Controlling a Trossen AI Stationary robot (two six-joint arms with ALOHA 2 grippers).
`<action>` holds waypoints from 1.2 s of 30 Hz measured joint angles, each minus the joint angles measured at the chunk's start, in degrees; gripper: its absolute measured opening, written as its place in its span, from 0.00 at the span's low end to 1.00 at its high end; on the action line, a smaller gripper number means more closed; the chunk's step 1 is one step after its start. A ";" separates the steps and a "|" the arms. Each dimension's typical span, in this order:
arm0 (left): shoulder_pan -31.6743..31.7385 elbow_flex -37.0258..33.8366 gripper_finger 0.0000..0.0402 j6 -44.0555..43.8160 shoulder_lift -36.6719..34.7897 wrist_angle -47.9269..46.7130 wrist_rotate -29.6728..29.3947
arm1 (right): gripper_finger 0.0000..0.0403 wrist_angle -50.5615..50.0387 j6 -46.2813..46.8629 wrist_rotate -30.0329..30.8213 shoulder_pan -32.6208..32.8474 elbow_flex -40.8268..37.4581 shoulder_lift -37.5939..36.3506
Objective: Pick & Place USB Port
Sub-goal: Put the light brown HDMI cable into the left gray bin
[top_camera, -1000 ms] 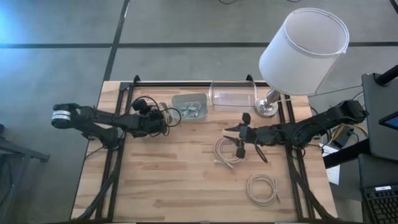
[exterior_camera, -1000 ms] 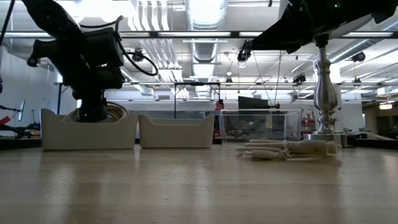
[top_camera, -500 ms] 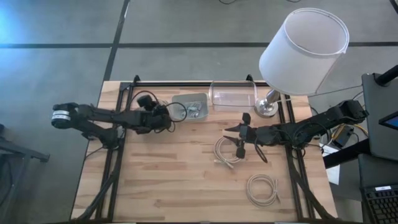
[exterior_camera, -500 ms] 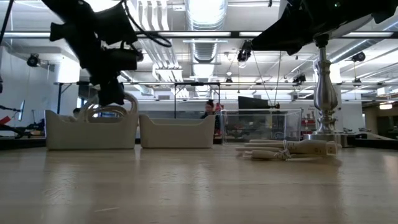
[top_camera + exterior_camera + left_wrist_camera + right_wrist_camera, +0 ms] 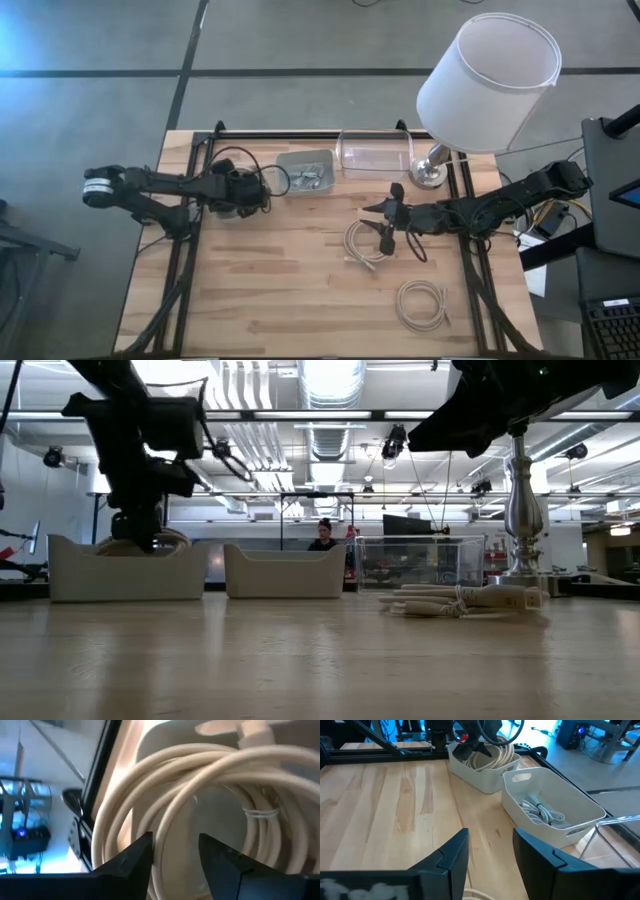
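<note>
My left gripper [image 5: 258, 190] reaches down into a white bin [image 5: 125, 572] at the table's far left, part open at a coil of white cable [image 5: 200, 785]. In the high view the gripper hides most of that bin. A loop of the coil [image 5: 277, 180] shows beside the gripper. My right gripper [image 5: 373, 222] is open and hovers well above a second white cable coil [image 5: 362, 245] that lies flat on the table. The right wrist view shows the left bin [image 5: 480, 775], with the left gripper over it, and a second bin [image 5: 580, 820]. My left gripper is not gripping the cable coil; its two fingers [image 5: 135, 857] stand apart at the coil. It comes from above, slanting from the table's left. The coil's loops [image 5: 165, 540] reach the bin's rim; whether the coil rests on the bin floor is hidden.
The second white bin [image 5: 300, 156] holds a bundled cable. A clear box [image 5: 375, 152] stands to its right, then a lamp [image 5: 485, 70] with its metal foot [image 5: 430, 176]. A third cable coil [image 5: 422, 304] lies near the table's near right.
My left gripper, which stood higher half a second ago with the coil's loops raised above the bin, has come down and moved toward the table's left edge. The coil has sunk back to the rim, and the bin has slid left with it.
</note>
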 joint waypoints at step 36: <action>0.91 13.49 0.39 -3.92 -0.46 -11.56 17.07 | 0.35 0.00 0.00 -0.26 0.02 0.00 0.00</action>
